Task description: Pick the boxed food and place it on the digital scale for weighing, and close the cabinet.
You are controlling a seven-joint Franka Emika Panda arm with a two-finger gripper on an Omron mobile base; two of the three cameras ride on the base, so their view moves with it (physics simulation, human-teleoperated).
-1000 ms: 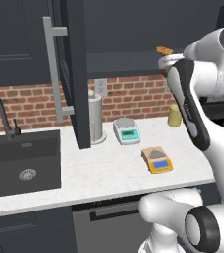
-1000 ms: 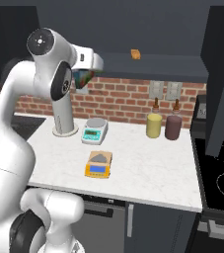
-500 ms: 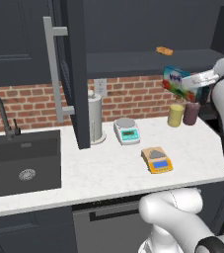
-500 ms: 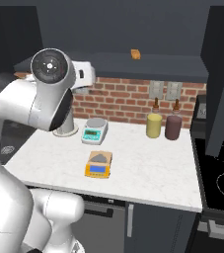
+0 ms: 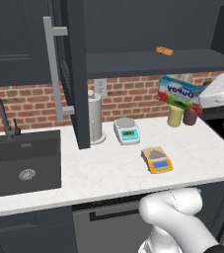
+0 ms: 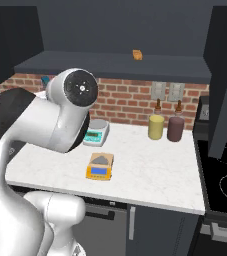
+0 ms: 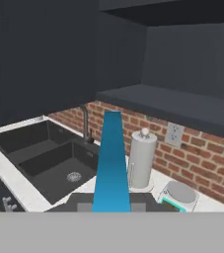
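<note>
Boxed food [image 5: 180, 92]: flat blue carton with a white label band carrying dark lettering, and red and green pictures along its lower edge. It hangs tilted in the air at the right of the left base view, above the yellow jar [image 5: 175, 116] and the dark jar [image 5: 190, 116], below the shelf. In the hand view it runs edge-on as a narrow blue strip [image 7: 112, 163] up from the bottom centre.
Gripper: fingertips not visible; the white hand [image 5: 221, 92] meets the carton's right end. The carton is off every surface and extends straight out from the hand, so the fingers are clamped on it.
Digital scale [image 5: 156, 159]: orange-yellow wedge with a grey triangular platform and a blue display, on the white counter [image 5: 108, 173], nothing on it.
Second scale [image 5: 126, 131]: white and teal, round silver plate, behind the orange one, beside the paper towel roll [image 5: 95, 117].
Cabinet door [image 5: 74, 74]: dark panel, swung open, edge toward the camera, long silver bar handle [image 5: 52, 69].
Shelf [image 5: 153, 62]: a small orange snack [image 5: 164, 50] lies on it.
Sink [image 5: 22, 163]: dark basin at the left, with a dark tap.
</note>
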